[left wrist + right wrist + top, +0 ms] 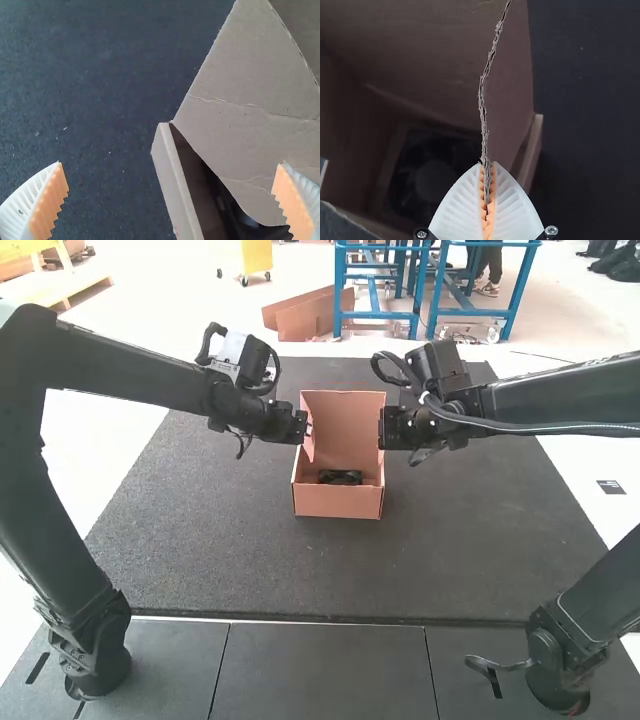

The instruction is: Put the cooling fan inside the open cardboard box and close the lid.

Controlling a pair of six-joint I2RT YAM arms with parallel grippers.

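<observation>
The cardboard box (338,498) stands open in the middle of the black mat, its lid (343,428) upright at the back. The black cooling fan (340,477) lies on the box floor, also seen as a dark fan (427,182) in the right wrist view. My right gripper (383,429) is shut on the lid's right edge, pinching the thin cardboard edge (487,125) between its pads (487,202). My left gripper (304,427) is at the lid's left edge, open, with the cardboard flap (240,135) and box corner (167,165) between its spread fingers (47,200).
The black mat (200,530) spreads around the box with free room in front and to both sides. Its front edge meets dark panels (320,670) near the arm bases. A small black label (611,486) lies off the mat at the right.
</observation>
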